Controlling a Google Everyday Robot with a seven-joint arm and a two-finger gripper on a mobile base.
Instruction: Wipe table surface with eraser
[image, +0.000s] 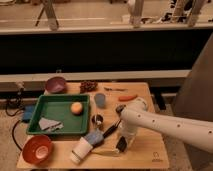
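Note:
The table surface (145, 155) is a light tan wooden top with a small dark logo (157, 160) near its front right corner. My white arm reaches in from the right and bends down over the table's front middle. My gripper (121, 142) points down at the wood, just right of a black-handled tool (111, 130). A small dark block (120, 146), which looks like the eraser, sits at the gripper's tip against the tabletop. I cannot tell whether it is held.
A green tray (37, 131) at left holds an orange fruit (76, 108) and a grey cloth (48, 124). Around it are a purple bowl (55, 85), an orange bowl (37, 149), a tipped white cup (81, 149), a blue-grey cup (100, 100) and a carrot (127, 98).

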